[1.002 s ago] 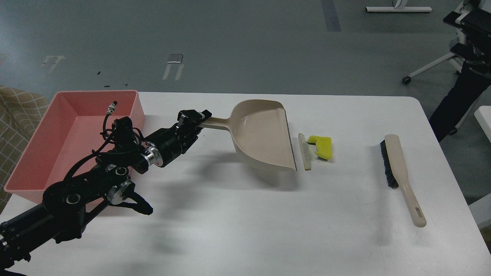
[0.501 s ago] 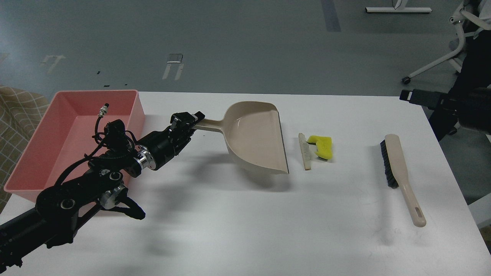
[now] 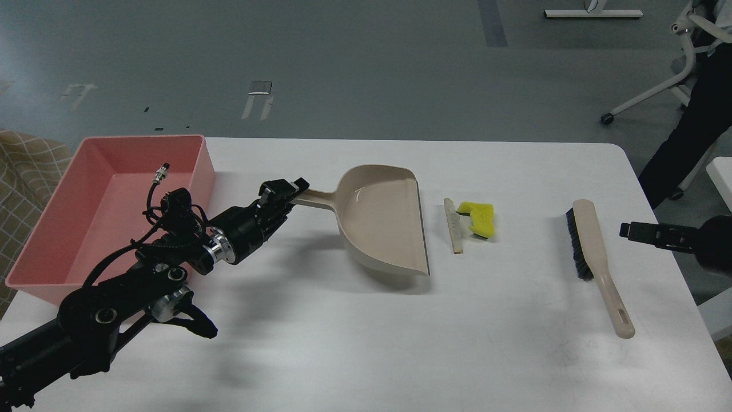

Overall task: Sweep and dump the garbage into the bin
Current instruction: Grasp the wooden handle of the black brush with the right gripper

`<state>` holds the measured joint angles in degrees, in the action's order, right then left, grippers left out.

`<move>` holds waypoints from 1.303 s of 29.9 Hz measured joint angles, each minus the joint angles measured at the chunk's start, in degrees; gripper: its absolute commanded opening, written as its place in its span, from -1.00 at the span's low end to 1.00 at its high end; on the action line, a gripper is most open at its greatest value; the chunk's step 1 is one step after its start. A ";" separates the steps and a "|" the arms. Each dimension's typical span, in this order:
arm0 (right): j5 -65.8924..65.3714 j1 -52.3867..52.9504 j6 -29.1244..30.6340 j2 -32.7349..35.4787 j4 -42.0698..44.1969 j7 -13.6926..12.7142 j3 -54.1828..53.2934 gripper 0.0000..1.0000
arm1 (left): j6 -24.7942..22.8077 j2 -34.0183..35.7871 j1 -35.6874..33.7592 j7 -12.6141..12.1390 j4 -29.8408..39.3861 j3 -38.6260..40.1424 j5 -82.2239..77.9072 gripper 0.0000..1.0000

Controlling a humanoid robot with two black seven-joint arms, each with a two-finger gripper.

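Note:
My left gripper (image 3: 290, 193) is shut on the handle of the beige dustpan (image 3: 383, 220), whose open lip faces right, a little left of the garbage. The garbage is a thin white bread slice with tan crust (image 3: 454, 226) and a notched yellow sponge piece (image 3: 479, 219) beside it, both on the white table (image 3: 354, 343). The pink bin (image 3: 68, 229) stands at the table's left edge, behind my left arm. My right gripper (image 3: 629, 230) comes in from the right, just right of the beige brush (image 3: 595, 257); it is dark and its fingers cannot be told apart.
A person in dark trousers (image 3: 686, 143) and an office chair (image 3: 675, 68) are past the table's far right corner. A checked cloth (image 3: 23, 166) lies left of the bin.
The dustpan has shifted left away from the garbage and dropped lower toward the table. My right arm has moved down to beside the brush.

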<state>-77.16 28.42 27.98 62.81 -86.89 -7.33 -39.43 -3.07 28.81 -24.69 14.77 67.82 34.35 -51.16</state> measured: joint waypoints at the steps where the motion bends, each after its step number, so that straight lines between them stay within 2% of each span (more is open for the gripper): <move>1: -0.01 -0.58 -0.01 -0.11 -0.03 -0.06 -0.02 0.32 | 0.00 -0.03 0.00 0.00 0.02 0.01 0.00 -0.94; 9: -0.08 -3.93 -4.19 -2.07 -0.05 -0.18 0.05 0.32 | -0.01 -0.07 0.00 -0.07 0.05 0.10 0.00 -0.94; 11: -0.15 -4.28 -4.42 -2.38 -0.05 -0.55 0.04 0.12 | -0.01 -0.07 0.00 -0.08 0.06 0.10 0.05 -0.94; 14: -0.17 -4.66 -4.53 -2.82 -0.05 -3.00 0.56 0.02 | -0.01 -0.05 0.00 -0.08 0.05 0.11 0.09 -0.93; 18: -0.16 -5.08 -4.56 -4.13 -0.10 -4.78 0.82 0.02 | -0.01 0.21 0.08 -0.04 0.00 0.20 0.22 -0.93; 32: -0.19 -5.30 -4.51 -6.37 -0.98 -5.21 0.93 0.03 | -0.01 0.47 0.17 0.16 -0.06 0.52 0.52 -0.93; 39: -0.16 -6.00 -4.32 -6.64 -0.99 -6.27 1.07 0.15 | -0.01 0.58 0.17 0.17 -0.06 0.52 0.56 -0.94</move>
<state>-77.32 22.41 23.66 56.18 -87.88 -13.59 -38.36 -3.08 29.39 -24.52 14.94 67.76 34.87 -50.60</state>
